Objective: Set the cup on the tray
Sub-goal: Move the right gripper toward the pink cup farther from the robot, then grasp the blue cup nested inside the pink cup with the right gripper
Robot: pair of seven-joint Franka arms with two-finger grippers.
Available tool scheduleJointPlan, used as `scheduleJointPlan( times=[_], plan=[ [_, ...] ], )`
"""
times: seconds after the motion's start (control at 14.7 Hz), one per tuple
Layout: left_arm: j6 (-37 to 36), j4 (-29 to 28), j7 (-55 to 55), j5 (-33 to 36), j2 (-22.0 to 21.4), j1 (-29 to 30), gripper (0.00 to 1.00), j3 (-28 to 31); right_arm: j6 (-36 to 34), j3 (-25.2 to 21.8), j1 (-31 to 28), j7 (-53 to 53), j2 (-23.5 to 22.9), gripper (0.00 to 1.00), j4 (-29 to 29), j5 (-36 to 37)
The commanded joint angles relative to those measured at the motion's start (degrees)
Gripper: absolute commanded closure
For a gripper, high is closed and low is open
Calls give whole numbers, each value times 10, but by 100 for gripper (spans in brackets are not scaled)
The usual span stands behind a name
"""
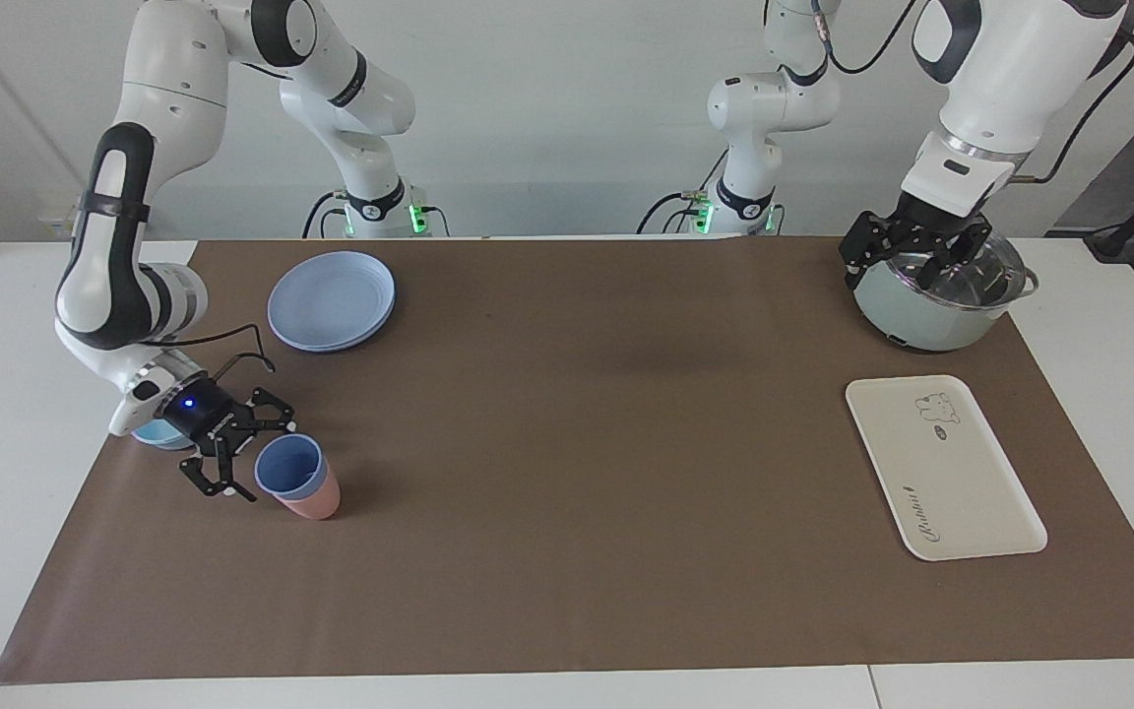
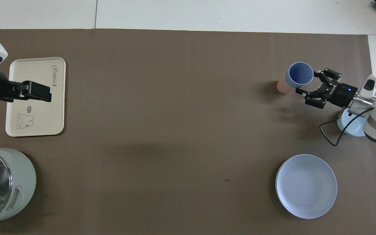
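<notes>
The cup [image 1: 288, 466] [image 2: 300, 74] is standing upright, nested inside a salmon-pink tumbler [image 1: 312, 501] [image 2: 282, 86], near the table [image 1: 567, 551] corner at the right arm's end, toward the edge farthest from the robots. The right gripper [image 1: 254, 456] [image 2: 309, 86] is lying low and nearly level beside the cup, its jaws standing open with 1 fingertip at each side of the cup's rim; whether they are touching it cannot be told. Just beside that gripper's wrist, a light-blue bowl [image 1: 156, 434] [image 2: 352, 127] is sitting close to the table's end edge. A round blue plate [image 1: 332, 299] [image 2: 306, 185] is lying nearer to the robots than the cup.

The tray [image 1: 943, 465] [image 2: 35, 96] is lying flat and bare at the left arm's end of the table, well apart from the cup. The left gripper [image 1: 915, 258] [image 2: 36, 91] is waiting high over the tray, its jaws standing open and holding nothing.
</notes>
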State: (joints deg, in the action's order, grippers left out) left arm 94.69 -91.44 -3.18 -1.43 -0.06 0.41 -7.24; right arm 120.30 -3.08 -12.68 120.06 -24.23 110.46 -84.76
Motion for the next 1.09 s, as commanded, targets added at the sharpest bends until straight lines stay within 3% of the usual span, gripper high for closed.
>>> scheduleJointPlan(
  times=[0.0, 1.02],
  plan=[
    [16, -27, 10, -4, -21, 2, 0, 2, 9, 1, 3, 15, -12, 0, -8, -21],
    [23, -28, 10, -4, -21, 3, 0, 2, 39, 1, 37, 54, -11, 0, 14, -66]
  ],
)
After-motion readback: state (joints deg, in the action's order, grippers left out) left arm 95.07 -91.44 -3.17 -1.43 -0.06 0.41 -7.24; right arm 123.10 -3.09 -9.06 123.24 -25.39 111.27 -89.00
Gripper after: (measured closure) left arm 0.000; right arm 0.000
